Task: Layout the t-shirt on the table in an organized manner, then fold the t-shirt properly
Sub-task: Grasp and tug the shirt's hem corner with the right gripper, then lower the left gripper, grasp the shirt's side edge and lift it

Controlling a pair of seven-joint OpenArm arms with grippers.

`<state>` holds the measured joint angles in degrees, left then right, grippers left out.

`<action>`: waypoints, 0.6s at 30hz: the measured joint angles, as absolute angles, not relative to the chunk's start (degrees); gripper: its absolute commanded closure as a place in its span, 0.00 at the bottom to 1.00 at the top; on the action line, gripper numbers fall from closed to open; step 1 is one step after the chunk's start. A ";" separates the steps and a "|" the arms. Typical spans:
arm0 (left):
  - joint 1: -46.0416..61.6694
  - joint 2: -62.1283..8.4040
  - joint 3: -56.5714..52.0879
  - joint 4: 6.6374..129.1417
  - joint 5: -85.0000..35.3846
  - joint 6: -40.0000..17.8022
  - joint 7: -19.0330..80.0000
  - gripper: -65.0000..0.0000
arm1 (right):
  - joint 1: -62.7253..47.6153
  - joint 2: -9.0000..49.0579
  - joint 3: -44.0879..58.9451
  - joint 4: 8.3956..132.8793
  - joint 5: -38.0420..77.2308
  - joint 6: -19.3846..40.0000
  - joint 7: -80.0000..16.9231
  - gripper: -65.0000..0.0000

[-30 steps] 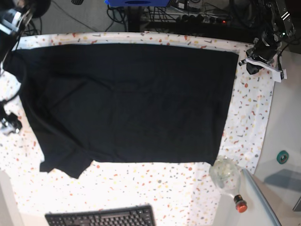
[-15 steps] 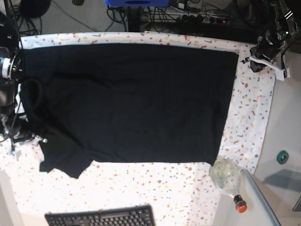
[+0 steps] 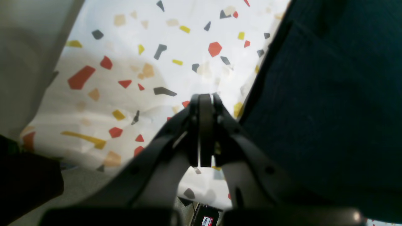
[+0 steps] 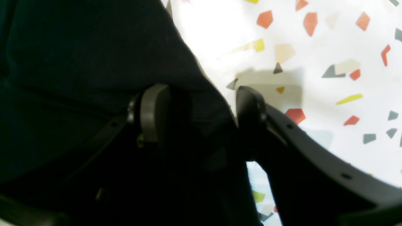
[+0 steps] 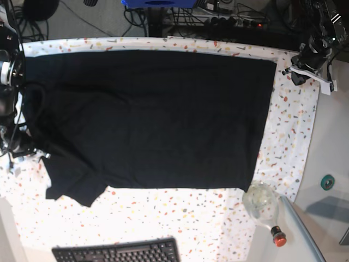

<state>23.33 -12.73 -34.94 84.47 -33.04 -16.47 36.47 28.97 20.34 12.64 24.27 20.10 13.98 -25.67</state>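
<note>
1. My right gripper point(image 4: 201, 116) sits at the left edge of the base view, low over the table point(image 5: 163, 218). Its jaws stand apart, straddling the edge of the t-shirt point(image 4: 78, 62): one pad over black fabric, the other over speckled cloth. I cannot tell whether the pads touch the cloth; nothing is pinched.
2. The t-shirt point(image 5: 152, 120) lies spread flat across most of the table, its lower left corner rumpled near that gripper.
3. A black keyboard point(image 5: 117, 252) lies at the near edge, well apart from the shirt.
4. A clear bottle point(image 5: 264, 207) with a red cap lies near the shirt's lower right corner.
5. My left gripper point(image 3: 205, 100) hangs at the far right corner, jaws clenched on nothing, just beside the shirt's edge point(image 3: 329, 94).
</note>
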 measured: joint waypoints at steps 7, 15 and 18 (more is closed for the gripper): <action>23.33 -13.82 -34.04 84.12 -33.06 -16.49 36.56 1.00 | 28.56 20.14 13.02 24.29 20.10 13.98 -22.22 1.00; 13.91 -19.53 -27.73 74.41 -33.10 -16.49 36.47 1.00 | 27.00 20.01 13.04 33.39 20.27 14.02 -25.74 1.00; 8.56 -20.21 -27.86 70.17 -33.01 -16.45 36.42 0.96 | 24.29 19.68 13.23 41.06 20.21 13.93 -27.40 1.00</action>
<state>8.56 -20.21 -27.86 70.17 -33.01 -16.45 36.42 24.29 19.68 13.23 41.06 20.21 13.93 -27.40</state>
